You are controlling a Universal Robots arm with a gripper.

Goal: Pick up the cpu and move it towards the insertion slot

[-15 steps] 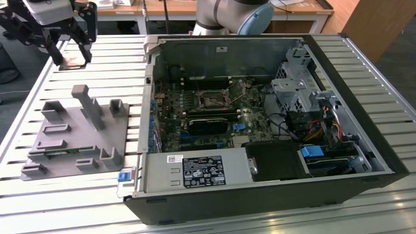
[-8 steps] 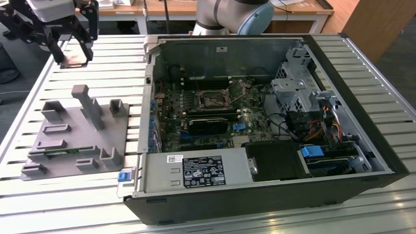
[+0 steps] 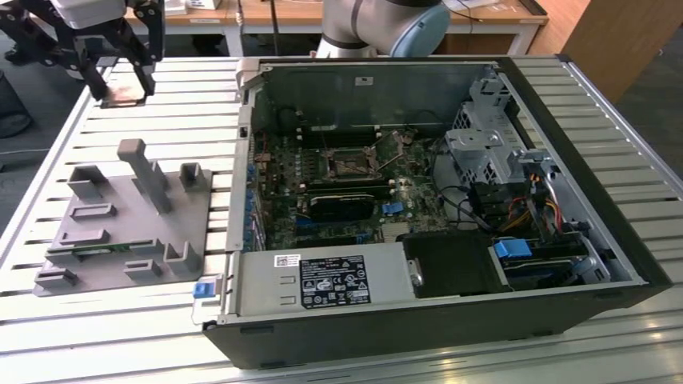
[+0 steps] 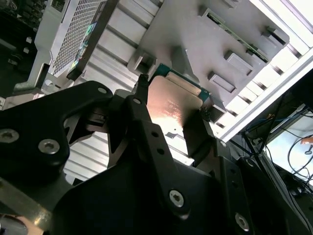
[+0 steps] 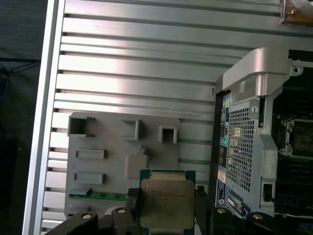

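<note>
Gripper (image 5: pixel 167 208) pinching the cpu (image 5: pixel 167 198) by two opposite edges, fingers (image 5: pixel 133 203) pressed in on either side. The chip's silvery top faces the first wrist view and its underside shows in the second wrist view. In the exterior view the gripper hangs over the slatted table (image 3: pixel 107 320) at the far corner on the exterior view's left, apart from the grey fixture (image 3: pixel 117 224) and well apart from the insertion slot (image 3: pixel 350 164). Step in hand, as I judge it: pick-up done, carry toward the slot hardly under way — chip looks clear of both fixture and table. That carry calls for passing over the side wall of the computer case (image 3: pixel 427 340) with the chip kept flat and square to the socket frame. Containers: the open case holds the green board (image 3: pixel 283 204) with the slot near its middle, a long black card (image 3: pixel 341 204) just beside the slot, and a drive cage (image 3: pixel 481 152) and cables on the exterior view's right. Fixture holds a narrow green memory stick (image 5: pixel 98 197) in one groove.
</note>
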